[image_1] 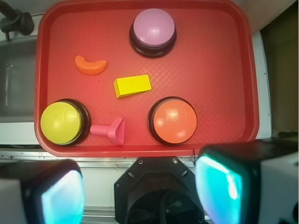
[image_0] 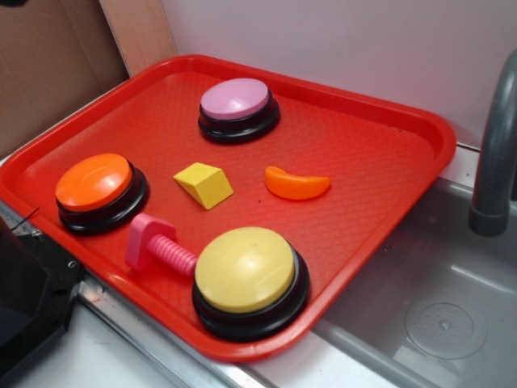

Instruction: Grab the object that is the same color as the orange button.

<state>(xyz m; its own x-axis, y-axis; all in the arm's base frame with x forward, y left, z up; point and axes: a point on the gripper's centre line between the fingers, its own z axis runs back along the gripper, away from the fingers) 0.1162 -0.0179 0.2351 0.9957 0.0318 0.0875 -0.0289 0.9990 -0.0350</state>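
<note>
The object, a small glossy orange crescent (image_0: 297,183) (image_1: 90,65), lies flat on the red tray (image_0: 363,153) (image_1: 210,70), right of centre in the exterior view. The orange button (image_0: 98,187) (image_1: 173,121) sits near the tray's left edge. In the wrist view my gripper (image_1: 142,191) hangs high above the tray's near edge, over the black robot base (image_1: 159,186). Its two cyan-padded fingers (image_1: 63,198) stand wide apart with nothing between them, far from the crescent. The gripper is out of the exterior view.
Also on the tray are a yellow wedge block (image_0: 203,184) (image_1: 132,86), a pink bolt (image_0: 157,249) (image_1: 111,130), a yellow-topped button (image_0: 249,279) (image_1: 62,122) and a pink-topped button (image_0: 237,107) (image_1: 153,30). A grey sink (image_0: 436,299) with a faucet (image_0: 493,153) adjoins the tray.
</note>
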